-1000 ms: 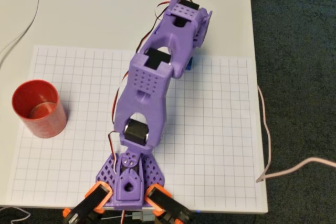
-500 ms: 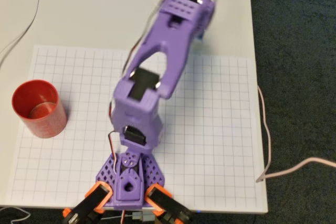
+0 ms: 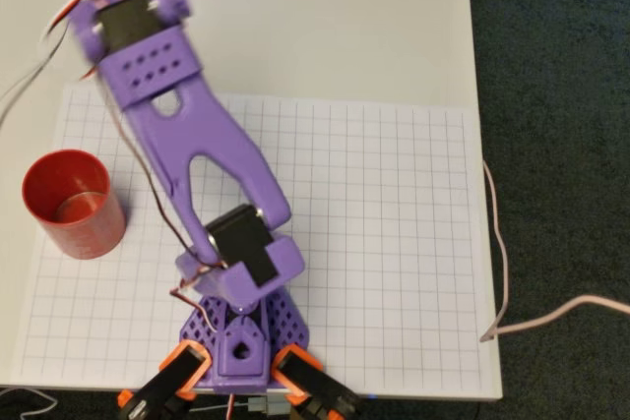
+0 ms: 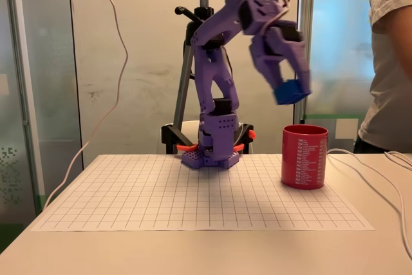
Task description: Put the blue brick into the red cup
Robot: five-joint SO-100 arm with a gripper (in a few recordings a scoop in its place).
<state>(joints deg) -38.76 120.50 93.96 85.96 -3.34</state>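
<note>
Grid sheet, cables, person

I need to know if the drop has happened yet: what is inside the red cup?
In the overhead view the red cup holds nothing but its shiny bottom. The blue brick is gripped in the gripper, above the cup's rim. In the fixed view the cup's wall hides its inside.

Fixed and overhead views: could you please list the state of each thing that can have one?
blue brick: held in the air, above and slightly left of the cup in the fixed view.
gripper: shut on the brick, pointing down.
red cup: upright on the grid sheet, mouth open, nothing inside in the overhead view.
</note>
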